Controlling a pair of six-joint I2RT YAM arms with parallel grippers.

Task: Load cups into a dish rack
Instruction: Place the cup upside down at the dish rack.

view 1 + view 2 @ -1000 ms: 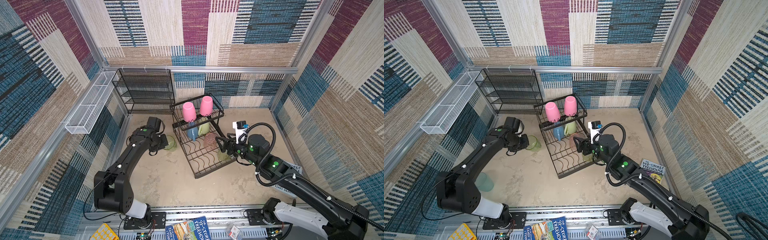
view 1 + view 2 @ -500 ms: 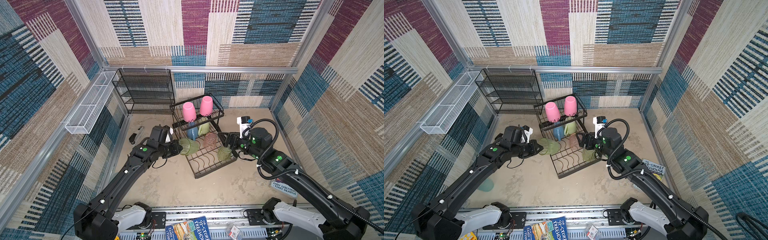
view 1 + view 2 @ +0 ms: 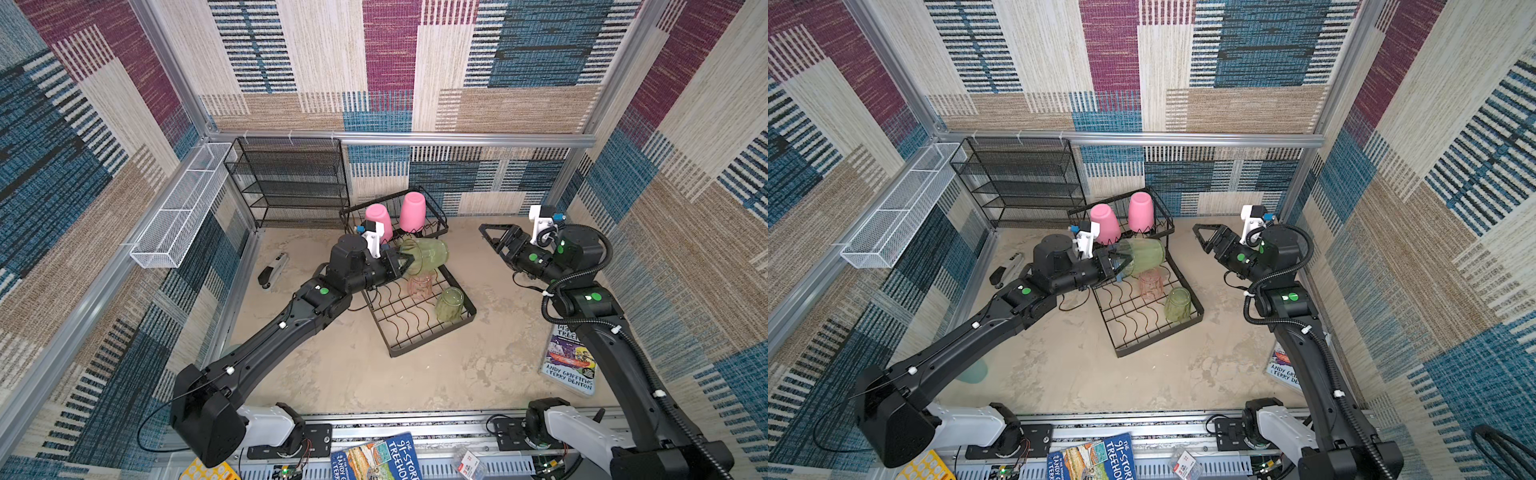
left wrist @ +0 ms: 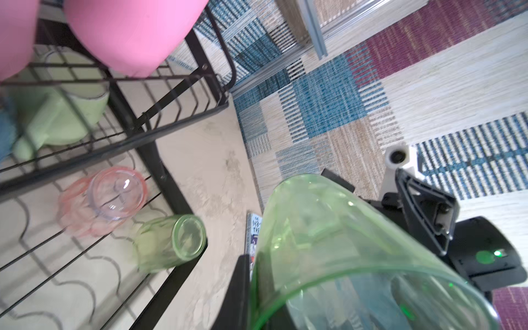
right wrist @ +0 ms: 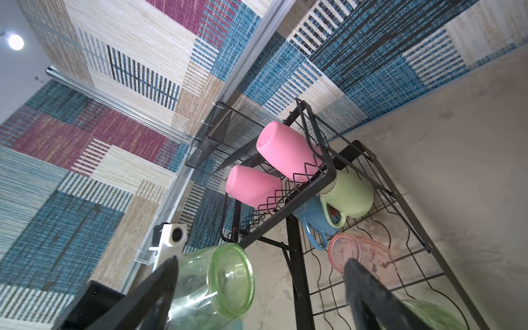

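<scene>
The left gripper (image 3: 409, 262) is clamped on the rim wall of a clear-green tumbler (image 3: 426, 255), one finger inside the mouth and one outside. It holds the cup on its side, base pointing away from the arm, in the air over the 11 o'clock end of the dish rack (image 3: 401, 322), just in front of the upper basket and above the lower tray. The right gripper (image 3: 489, 239) hangs with jaws wide apart and nothing between them, at about 2 o'clock from the rack and well apart from it.

Six cups already sit in the rack. Two pink tumblers (image 3: 379, 220) (image 3: 412, 212) stand mouth-down in the upper basket. A pale-green mug (image 5: 347, 195) and a blue mug (image 5: 311, 220) lie under it. A clear-pink tumbler (image 3: 420, 284) and a second clear-green tumbler (image 3: 449, 305) stand inverted on the lower tray, the green one at its 3 o'clock edge.

The held cup is the seventh, and it needs turning mouth-down and setting among the free wavy dividers. A teal tumbler (image 3: 973, 371) lies on the table (image 3: 1059, 374) at about 8 o'clock from the rack, partly hidden under the left arm. It looks like the last one left, so the task seems roughly three-quarters done.
</scene>
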